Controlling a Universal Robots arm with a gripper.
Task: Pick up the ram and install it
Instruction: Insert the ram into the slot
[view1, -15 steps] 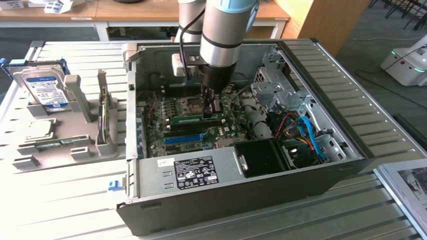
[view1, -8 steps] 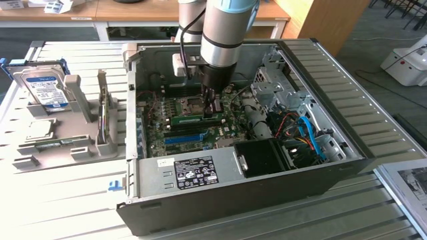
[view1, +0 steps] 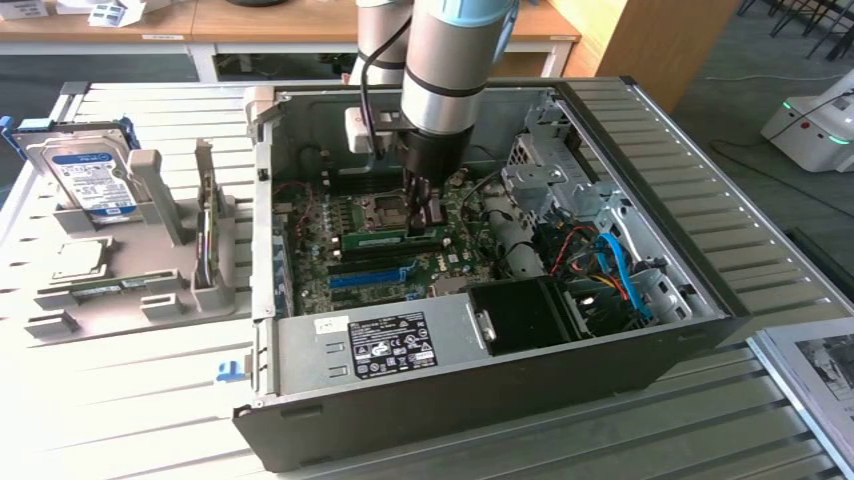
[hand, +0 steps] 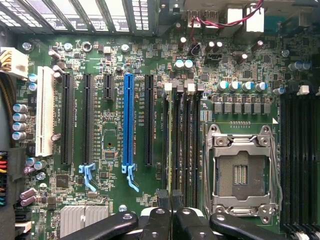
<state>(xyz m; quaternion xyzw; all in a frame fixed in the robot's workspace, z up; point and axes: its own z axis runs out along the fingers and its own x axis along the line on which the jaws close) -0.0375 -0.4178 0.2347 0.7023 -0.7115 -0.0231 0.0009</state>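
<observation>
The ram (view1: 384, 238) is a slim green stick standing on edge over the motherboard's memory slots, just beside the empty CPU socket (view1: 388, 209). In the exterior view my gripper (view1: 430, 224) reaches straight down into the open computer case (view1: 694, 300) and pinches the ram near its end on the exterior view's right. In the wrist view the ram (hand: 171, 145) shows edge-on as a thin pale line running along a dark slot. My gripper (hand: 169, 198) is shut on its near end. Whether the stick is fully seated in the slot I cannot tell.
A blue expansion slot (hand: 128, 120) and several black slots lie beside the memory slots. The CPU socket (hand: 242, 172) is close on the other side. A power supply (view1: 387, 345), a black fan box (view1: 527, 315) and blue cables (view1: 621, 265) crowd the case. A grey holder (view1: 120, 290) carries a hard drive (view1: 87, 180).
</observation>
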